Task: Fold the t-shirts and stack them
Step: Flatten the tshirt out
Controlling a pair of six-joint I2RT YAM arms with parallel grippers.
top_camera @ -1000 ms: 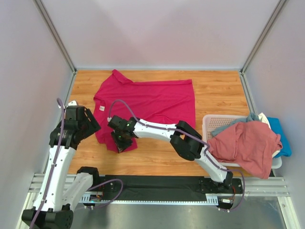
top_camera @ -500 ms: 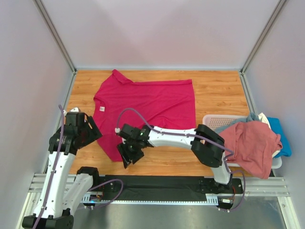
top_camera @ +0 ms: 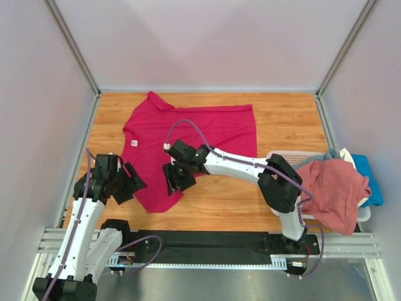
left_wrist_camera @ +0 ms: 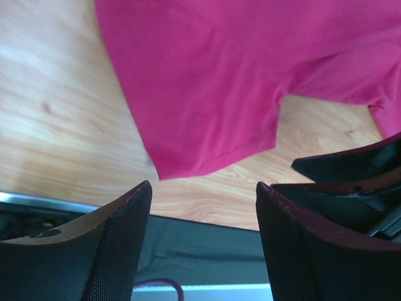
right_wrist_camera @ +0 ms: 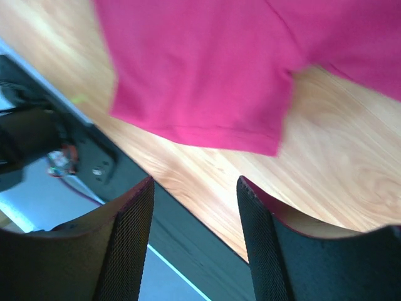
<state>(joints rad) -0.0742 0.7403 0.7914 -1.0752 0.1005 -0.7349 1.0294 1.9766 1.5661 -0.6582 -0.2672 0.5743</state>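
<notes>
A magenta-red t-shirt (top_camera: 194, 135) lies spread flat on the wooden table, its small white neck label (top_camera: 133, 143) at the left. One sleeve (top_camera: 156, 194) reaches toward the front edge. My right gripper (top_camera: 175, 180) hovers over that sleeve, open and empty; the right wrist view shows the sleeve hem (right_wrist_camera: 200, 81) beyond the open gripper (right_wrist_camera: 195, 180). My left gripper (top_camera: 133, 185) stands open just left of the sleeve, nothing between its fingers; in its wrist view the sleeve (left_wrist_camera: 207, 88) lies ahead of the gripper (left_wrist_camera: 203, 185). More t-shirts, dusty pink (top_camera: 332, 188), blue (top_camera: 373, 182) and whitish, are piled at the right.
A white lattice basket (top_camera: 281, 158) at the right edge holds the piled shirts, which spill over its rim. A black rail (top_camera: 207, 241) with the arm bases runs along the table's front edge. Grey walls close in the left, back and right.
My right gripper drew the sleeve toward the front, opened, let it go, then moved back and right. The sleeve now lies flat. My left gripper came forward and right, toward the sleeve.
</notes>
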